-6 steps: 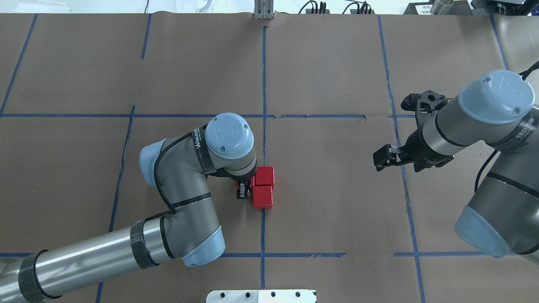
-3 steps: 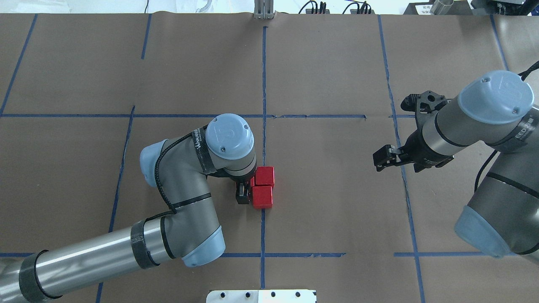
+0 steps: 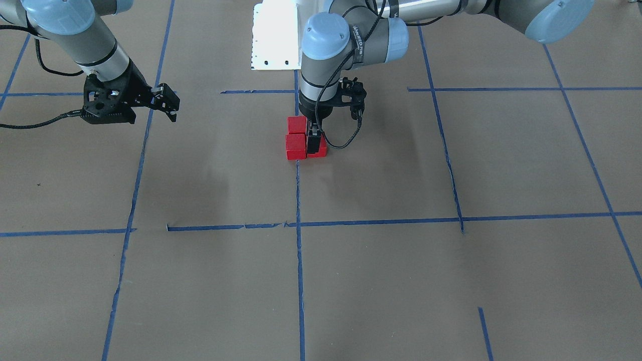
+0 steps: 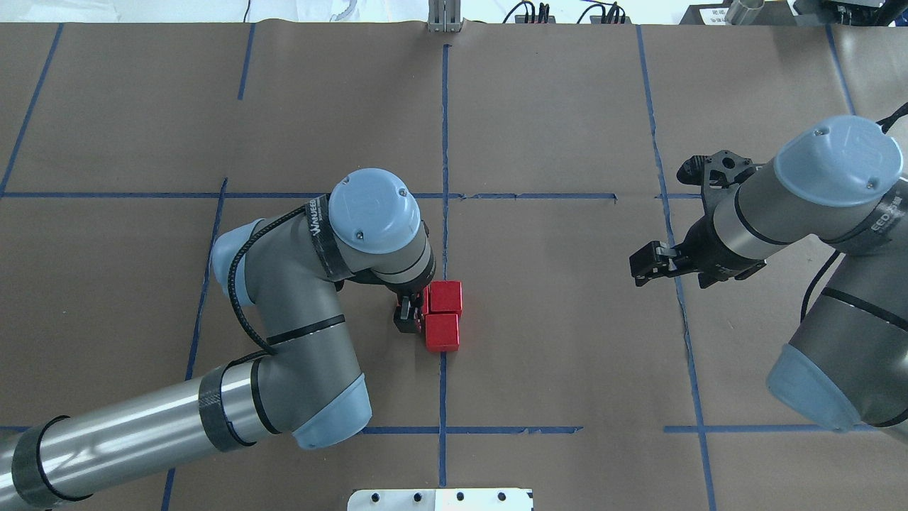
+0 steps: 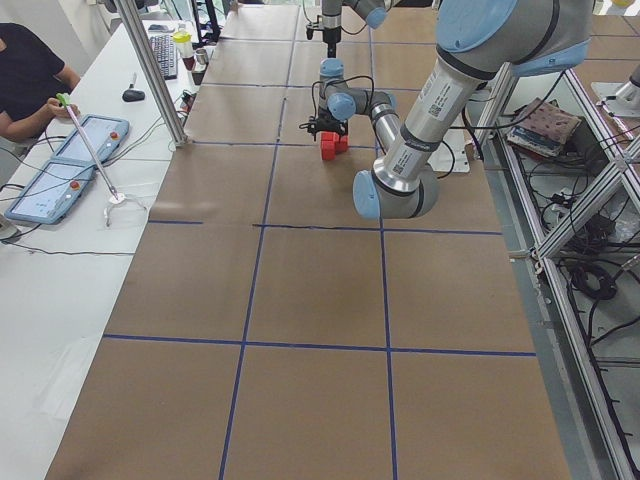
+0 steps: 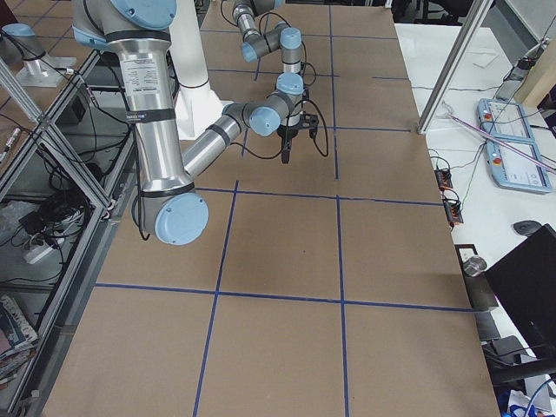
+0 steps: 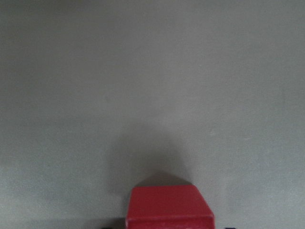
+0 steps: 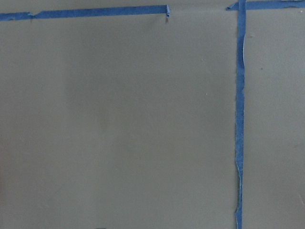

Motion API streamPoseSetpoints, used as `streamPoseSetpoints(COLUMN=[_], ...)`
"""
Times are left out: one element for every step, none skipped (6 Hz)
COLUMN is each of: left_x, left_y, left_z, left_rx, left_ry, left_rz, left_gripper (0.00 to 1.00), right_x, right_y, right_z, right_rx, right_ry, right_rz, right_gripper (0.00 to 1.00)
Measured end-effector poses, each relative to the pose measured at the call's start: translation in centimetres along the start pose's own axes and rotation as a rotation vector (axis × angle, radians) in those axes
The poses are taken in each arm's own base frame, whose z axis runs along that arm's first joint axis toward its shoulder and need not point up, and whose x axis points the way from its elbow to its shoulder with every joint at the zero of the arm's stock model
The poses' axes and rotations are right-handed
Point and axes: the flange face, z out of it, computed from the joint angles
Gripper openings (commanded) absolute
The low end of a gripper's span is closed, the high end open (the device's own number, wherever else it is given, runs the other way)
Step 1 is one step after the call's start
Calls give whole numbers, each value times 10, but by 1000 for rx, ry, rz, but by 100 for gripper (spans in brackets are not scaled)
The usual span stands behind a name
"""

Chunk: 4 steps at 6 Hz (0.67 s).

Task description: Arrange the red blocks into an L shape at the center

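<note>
Three red blocks sit touching at the center, on the straight blue tape strip. Two of them lie in a line along the strip. The third lies beside the far one, mostly hidden by my left gripper. In the left wrist view that block rests on the paper with dark fingertips just clear of both its sides, so the left gripper is open. My right gripper hovers open and empty, well to the right.
The white robot base lies at the near table edge. Blue tape grid lines cross the brown paper. In the exterior left view a person sits at a side desk with tablets, behind a metal post.
My left arm's wrist and elbow have shifted up and left in the overhead view, and its finger has moved slightly. The red blocks and the right arm have stayed put.
</note>
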Motion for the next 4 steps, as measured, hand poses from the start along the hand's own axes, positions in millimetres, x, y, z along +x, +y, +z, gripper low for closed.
streamPoseSetpoints(left_x=[8, 12, 10, 9], left_y=[-11, -34, -69, -107], left_z=[-30, -58, -80, -97], left_rx=[-11, -23, -27, -29], left_ry=[1, -9, -3, 3], left_rz=[51, 143, 265, 398], left_gripper=[100, 100, 100, 100], right_x=[10, 29, 61, 101], right_y=[-7, -17, -27, -33], right_z=[-6, -15, -27, -39], right_rx=[11, 13, -2, -13], right_ry=[2, 1, -7, -11], right_rz=[15, 29, 20, -3], right_gripper=[100, 100, 100, 100])
